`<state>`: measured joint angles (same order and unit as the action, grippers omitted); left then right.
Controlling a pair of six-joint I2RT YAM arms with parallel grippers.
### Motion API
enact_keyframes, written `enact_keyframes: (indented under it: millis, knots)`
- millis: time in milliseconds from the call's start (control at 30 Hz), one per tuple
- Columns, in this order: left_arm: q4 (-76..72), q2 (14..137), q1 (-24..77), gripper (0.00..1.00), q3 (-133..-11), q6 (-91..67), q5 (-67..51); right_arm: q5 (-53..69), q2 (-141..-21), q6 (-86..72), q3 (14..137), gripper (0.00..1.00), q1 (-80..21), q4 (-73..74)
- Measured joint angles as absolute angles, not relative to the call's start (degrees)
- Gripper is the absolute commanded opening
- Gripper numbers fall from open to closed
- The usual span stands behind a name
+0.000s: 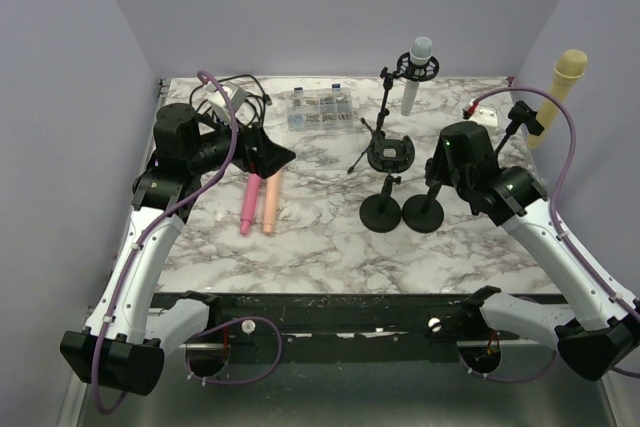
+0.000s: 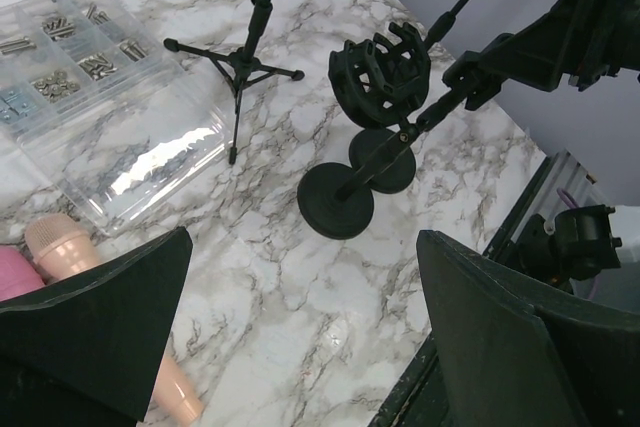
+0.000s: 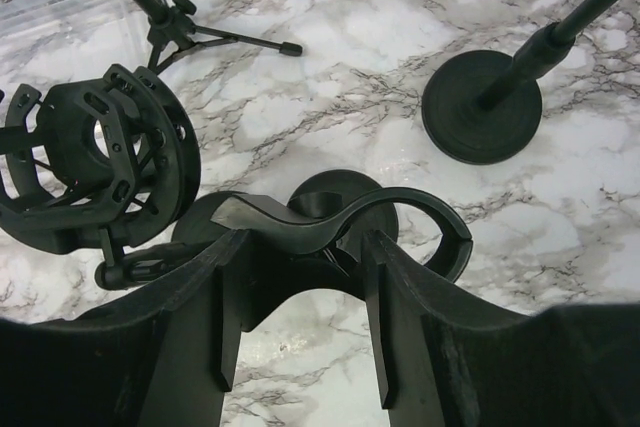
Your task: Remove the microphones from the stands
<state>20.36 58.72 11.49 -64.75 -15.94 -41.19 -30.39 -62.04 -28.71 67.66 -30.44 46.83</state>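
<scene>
Top: the grey-capped microphone (image 1: 418,69) is parked upright in its stand (image 1: 386,107) at the back. Left wrist: left gripper (image 2: 300,342) gaping wide, holding nothing. Right wrist: right gripper (image 3: 305,332) straddles 1 bare clip (image 3: 340,219), can't tell if it's pinching.

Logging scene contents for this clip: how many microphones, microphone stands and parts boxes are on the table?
Microphones: 4 (pink microphone, peach microphone, white microphone, yellow microphone)
Stands: 4 (tripod stand, round-base stands)
Clear parts box: 1
Total: 9
</scene>
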Motion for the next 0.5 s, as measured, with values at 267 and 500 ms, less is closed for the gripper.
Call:
enact_keyframes:
  millis: [267, 500]
  knots:
    - [19.9, 58.4, 11.5, 0.98, -64.3, -16.1, -40.7, -29.5, -63.0, -28.6, 71.2, 0.65, -30.4, 51.0]
    - [19.6, 57.9, 11.8, 0.99, -63.7, -16.1, -39.7, -29.2, -65.0, -26.0, 79.7, 0.82, -30.4, 53.3]
